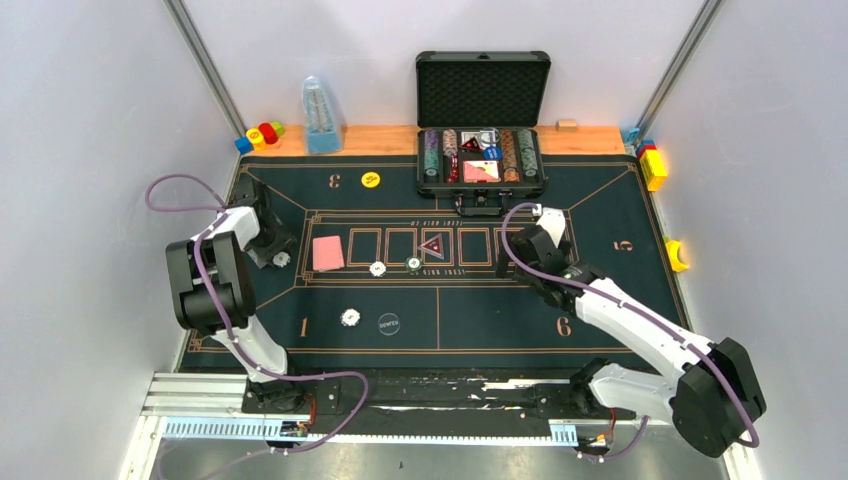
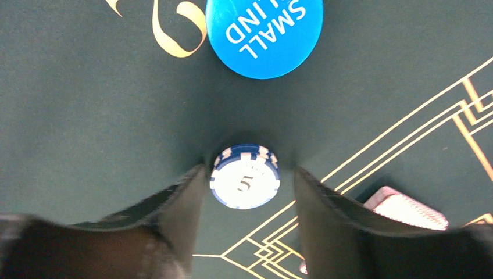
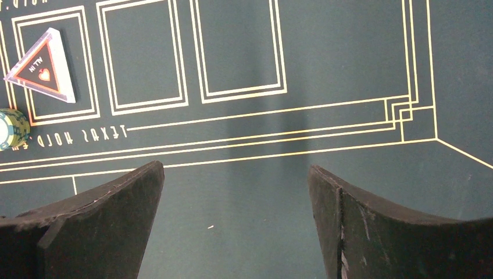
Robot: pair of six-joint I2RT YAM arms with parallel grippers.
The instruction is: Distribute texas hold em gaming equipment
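Black fingers [image 2: 174, 215] of the left tool [image 2: 249, 170] fill the left wrist view's near edge. They are slightly spread around a white-and-blue chip [image 2: 245, 181] lying flat on the green mat [image 2: 87, 116]. A sliver of mat shows at the chip's three o'clock side, so nothing is pinched. A blue small-blind disc [image 2: 264, 35] lies at twelve o'clock and a pink card stack [image 2: 407, 209] at four.

In the right wrist view, the right tool [image 3: 235, 168] is spread wide and empty over bare mat. An all-in triangle [image 3: 42, 67] sits at ten o'clock, well apart.

Overhead, the chip lies near the mat's nine o'clock edge, with the left arm far nearer. The chip is round, so no axis matters; a straight lift should clear it.
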